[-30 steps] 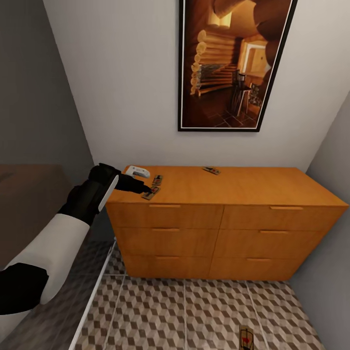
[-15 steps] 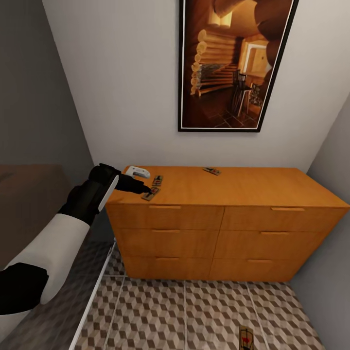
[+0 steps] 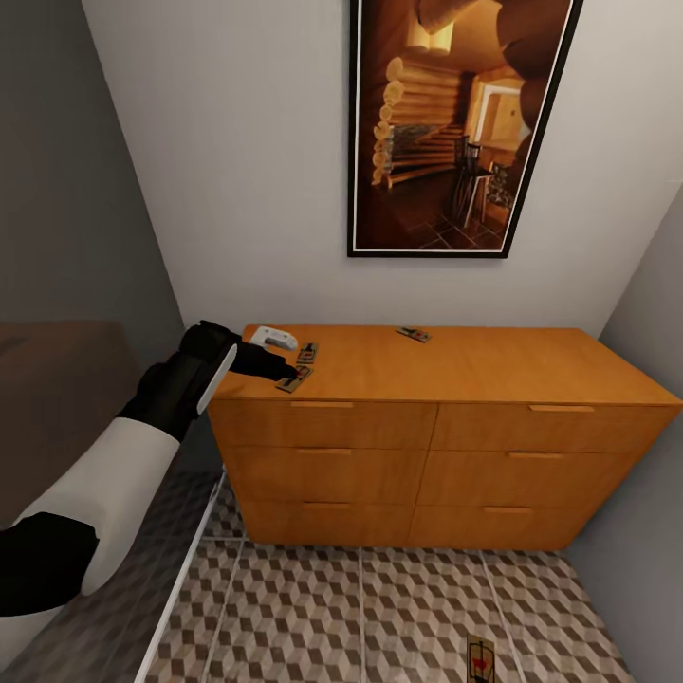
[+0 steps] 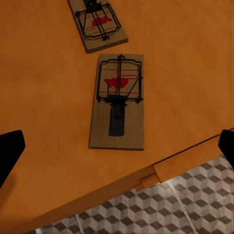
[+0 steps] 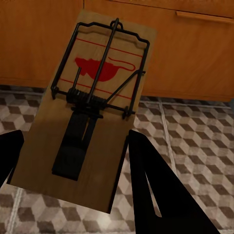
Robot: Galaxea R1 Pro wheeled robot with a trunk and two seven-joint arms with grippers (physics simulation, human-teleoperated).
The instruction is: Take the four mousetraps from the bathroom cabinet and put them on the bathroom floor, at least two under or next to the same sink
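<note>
The left gripper hangs wide open over a flat brown wooden mousetrap near the front edge of the orange-brown wooden cabinet, placed to straddle it. The right gripper pinches another trap above the cube-patterned tile floor.

Matt wooden cabinet, wire-sprung wooden mousetraps
</note>
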